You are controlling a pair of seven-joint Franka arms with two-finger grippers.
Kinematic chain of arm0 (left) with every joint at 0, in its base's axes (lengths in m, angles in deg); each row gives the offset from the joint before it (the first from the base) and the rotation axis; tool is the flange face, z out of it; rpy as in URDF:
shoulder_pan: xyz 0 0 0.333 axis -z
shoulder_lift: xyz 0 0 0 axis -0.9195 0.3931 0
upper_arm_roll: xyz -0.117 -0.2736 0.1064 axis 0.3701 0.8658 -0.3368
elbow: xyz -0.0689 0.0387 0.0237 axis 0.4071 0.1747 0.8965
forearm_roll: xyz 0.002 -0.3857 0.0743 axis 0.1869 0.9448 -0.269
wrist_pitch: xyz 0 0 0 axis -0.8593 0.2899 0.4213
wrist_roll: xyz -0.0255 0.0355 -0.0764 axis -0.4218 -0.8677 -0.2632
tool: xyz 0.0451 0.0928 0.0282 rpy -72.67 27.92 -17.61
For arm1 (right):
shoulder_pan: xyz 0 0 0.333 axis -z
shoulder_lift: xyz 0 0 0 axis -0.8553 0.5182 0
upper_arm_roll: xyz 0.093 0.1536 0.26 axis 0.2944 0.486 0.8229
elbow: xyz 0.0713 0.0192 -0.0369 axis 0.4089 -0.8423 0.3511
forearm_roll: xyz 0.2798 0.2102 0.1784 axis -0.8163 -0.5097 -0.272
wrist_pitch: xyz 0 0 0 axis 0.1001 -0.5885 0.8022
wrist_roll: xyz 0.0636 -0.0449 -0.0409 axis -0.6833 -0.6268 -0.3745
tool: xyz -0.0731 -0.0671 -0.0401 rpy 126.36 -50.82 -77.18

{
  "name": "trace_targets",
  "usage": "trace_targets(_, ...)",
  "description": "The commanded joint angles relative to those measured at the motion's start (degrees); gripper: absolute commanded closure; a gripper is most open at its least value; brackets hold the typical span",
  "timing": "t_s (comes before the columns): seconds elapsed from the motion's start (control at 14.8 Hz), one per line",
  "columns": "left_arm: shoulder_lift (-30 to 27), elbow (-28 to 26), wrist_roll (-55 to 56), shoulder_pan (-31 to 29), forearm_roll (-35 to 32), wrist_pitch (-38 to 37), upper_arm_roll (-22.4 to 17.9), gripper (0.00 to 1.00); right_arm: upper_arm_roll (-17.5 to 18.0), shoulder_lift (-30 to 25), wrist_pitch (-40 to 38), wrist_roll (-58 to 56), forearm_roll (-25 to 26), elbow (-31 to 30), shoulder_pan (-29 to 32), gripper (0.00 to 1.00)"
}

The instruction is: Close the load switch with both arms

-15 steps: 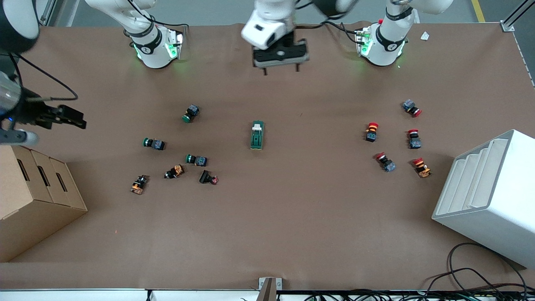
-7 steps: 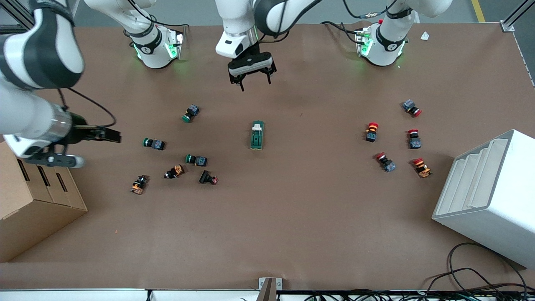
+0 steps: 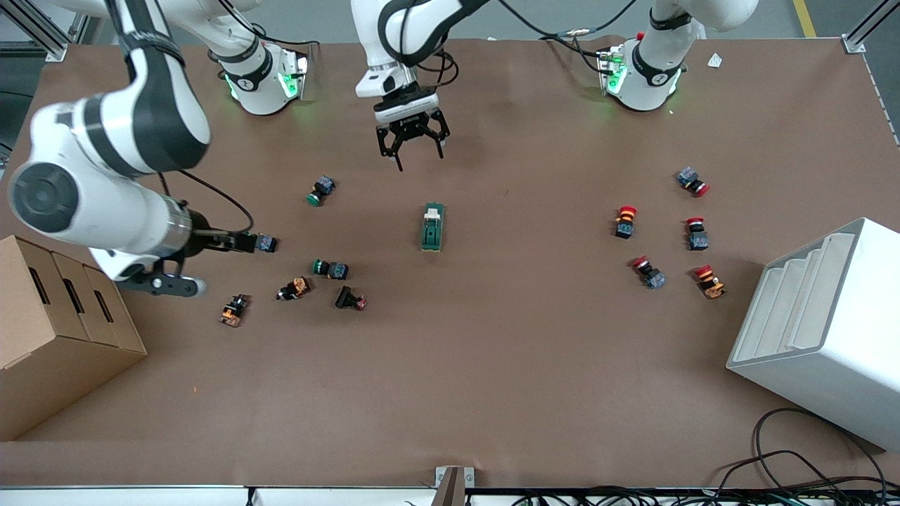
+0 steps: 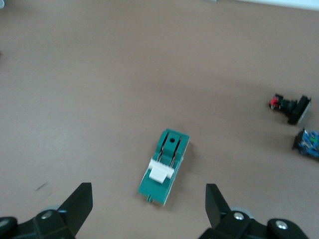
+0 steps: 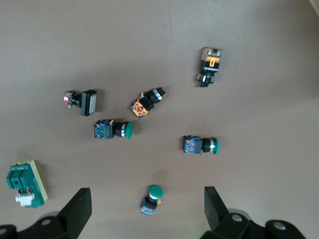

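Observation:
The load switch (image 3: 432,228), a dark green oblong block with a white lever, lies flat in the middle of the table. It also shows in the left wrist view (image 4: 165,167) and at the edge of the right wrist view (image 5: 25,184). My left gripper (image 3: 415,156) is open and empty, in the air over bare table between the switch and the robot bases; in its own view (image 4: 148,196) the switch lies ahead of the fingers. My right gripper (image 3: 246,242) is open and empty over the green-capped buttons toward the right arm's end.
Several push buttons (image 3: 330,268) lie scattered toward the right arm's end. Several red mushroom buttons (image 3: 626,220) lie toward the left arm's end. A cardboard box (image 3: 56,330) and a white rack (image 3: 823,330) stand at the table's two ends. Cables (image 3: 794,478) lie at the front edge.
My left gripper has come down and moved toward the load switch. My right arm has swung in from the table's end and now hangs over the green-capped buttons.

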Motion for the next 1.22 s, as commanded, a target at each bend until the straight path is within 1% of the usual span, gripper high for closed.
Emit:
trace_targets(0.0, 1.88, -2.77, 9.06, 0.45, -9.10, 1.38, 0.04, 0.00, -0.26, 0.89, 4.20, 11.43, -1.33, -3.95, -5.14, 0.00)
trace_targets(0.14, 4.25, -2.95, 10.92, 0.45, -14.46, 1.38, 0.04, 0.01, -0.17, 1.24, 9.12, 20.93, -2.63, -7.55, -9.18, 0.00)
trace_targets(0.2, 5.30, -3.12, 11.45, 0.62, -16.23, 1.29, 0.04, 0.01, -0.17, 1.50, 11.93, 24.72, -4.73, -9.23, -10.77, 0.00)
trace_targets(0.27, 5.75, -4.43, 11.72, 0.89, -18.24, 1.20, -0.13, 0.01, -0.26, 2.20, 14.57, 28.32, -6.50, -10.46, -12.62, 0.00)
trace_targets(0.41, 6.01, -6.11, 12.24, 0.54, -23.51, 1.29, -0.13, 0.00, -0.17, 4.13, 18.97, 35.44, -8.09, -11.79, -16.57, 0.00)
trace_targets(0.47, 6.89, -6.29, 12.33, 0.54, -25.02, 1.29, -0.13, 0.00, -0.17, 4.84, 21.86, 39.05, -10.62, -12.75, -18.33, 0.00)
trace_targets(0.54, 7.68, -6.29, 13.12, 0.63, -26.16, 1.29, -0.13, 0.00, -0.17, 5.02, 25.11, 41.60, -12.04, -14.32, -20.87, 0.00)
trace_targets(0.61, 8.21, -6.29, 14.34, 0.63, -27.65, 1.29, -0.22, 0.00, -0.17, 5.19, 29.32, 44.33, -12.40, -16.08, -22.72, 0.00)
trace_targets(0.81, 10.66, -6.29, 19.00, 0.63, -32.92, 1.12, -0.57, 0.00, -0.17, 6.60, 37.69, 49.26, -13.27, -19.78, -27.56, 0.00)
trace_targets(0.88, 11.37, -6.29, 19.88, 0.63, -34.68, 0.85, -0.66, 0.00, -0.17, 6.69, 39.80, 50.76, -14.41, -20.92, -29.23, 0.00)
trace_targets(1.02, 12.51, -6.29, 21.91, 0.80, -35.75, 0.42, -0.83, 0.00, -0.17, 6.86, 45.32, 52.00, -16.52, -23.82, -31.61, 0.00)
trace_targets(1.15, 14.09, -6.29, 23.22, 0.80, -38.99, -0.90, -1.10, 0.00, -0.17, 7.30, 49.47, 52.79, -18.90, -25.50, -33.72, 0.00)
